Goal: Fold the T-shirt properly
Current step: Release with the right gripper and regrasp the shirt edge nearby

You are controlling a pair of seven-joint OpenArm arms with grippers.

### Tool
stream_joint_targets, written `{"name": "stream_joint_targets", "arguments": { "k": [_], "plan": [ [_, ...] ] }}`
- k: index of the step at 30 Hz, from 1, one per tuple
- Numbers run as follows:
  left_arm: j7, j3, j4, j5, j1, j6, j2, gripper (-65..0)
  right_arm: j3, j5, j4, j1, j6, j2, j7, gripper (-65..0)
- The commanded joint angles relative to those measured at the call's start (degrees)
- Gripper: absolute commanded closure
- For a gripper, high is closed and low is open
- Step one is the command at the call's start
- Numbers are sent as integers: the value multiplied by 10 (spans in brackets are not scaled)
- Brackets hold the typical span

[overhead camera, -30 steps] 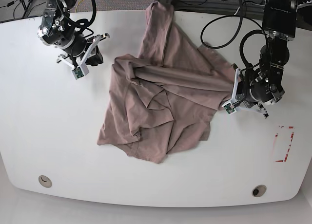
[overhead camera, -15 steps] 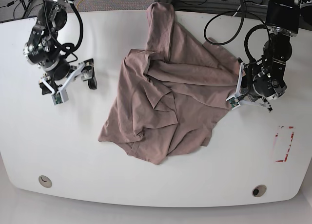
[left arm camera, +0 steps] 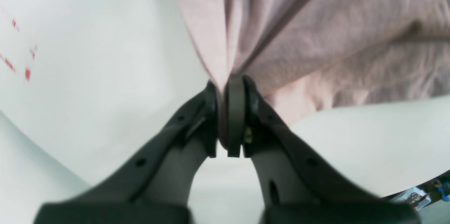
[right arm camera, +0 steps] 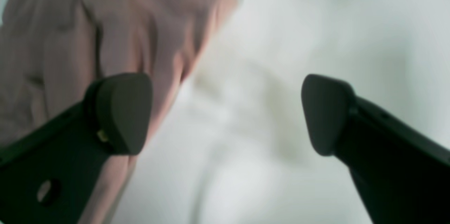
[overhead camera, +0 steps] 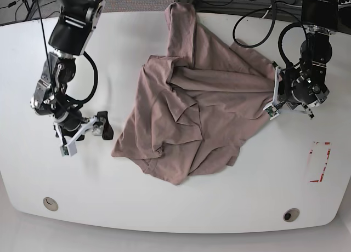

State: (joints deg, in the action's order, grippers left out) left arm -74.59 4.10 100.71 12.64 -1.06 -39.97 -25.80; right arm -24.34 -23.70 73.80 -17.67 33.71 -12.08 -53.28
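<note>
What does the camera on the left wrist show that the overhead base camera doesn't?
Only the left wrist view shows the left gripper up close, its jaws shut on a pinch of the T-shirt. Only the base view shows the whole crumpled shirt, the right gripper open beside it, and cables at the back. Both show the white table and the red marks on it.

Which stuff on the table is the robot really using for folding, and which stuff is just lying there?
For the job:
- T-shirt, crumpled on the white table
- left claw, pinching the shirt's edge
- right claw, open beside the shirt, holding nothing

Just there:
- red dashed rectangle marked on the table
- black cables along the table's far edge
</note>
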Motion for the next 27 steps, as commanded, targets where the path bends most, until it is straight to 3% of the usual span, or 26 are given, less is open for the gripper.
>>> {"name": "stream_joint_targets", "arguments": {
  "k": [1, 7, 11, 19, 27],
  "plan": [
    [-2, -11, 10, -3, 0, 0, -7, -17, -1, -12, -44, -48, 5, -17, 29, -650],
    [-2, -35, 10, -3, 15, 0, -7, -17, 2, -12, -147, -104, 5, -23, 73, -650],
    [-1, -41, 10, -3, 21, 0, -7, -17, 38, -12, -195, -122, 4, -23, 101, -650],
    [-1, -42, 10, -2, 29, 0, -7, -17, 106, -12, -207, -115, 4, -15, 137, -650],
    [0, -42, 10, -2, 30, 0, -7, -17, 120, -12, -207, -100, 4, 7, 154, -650]
  ]
}}
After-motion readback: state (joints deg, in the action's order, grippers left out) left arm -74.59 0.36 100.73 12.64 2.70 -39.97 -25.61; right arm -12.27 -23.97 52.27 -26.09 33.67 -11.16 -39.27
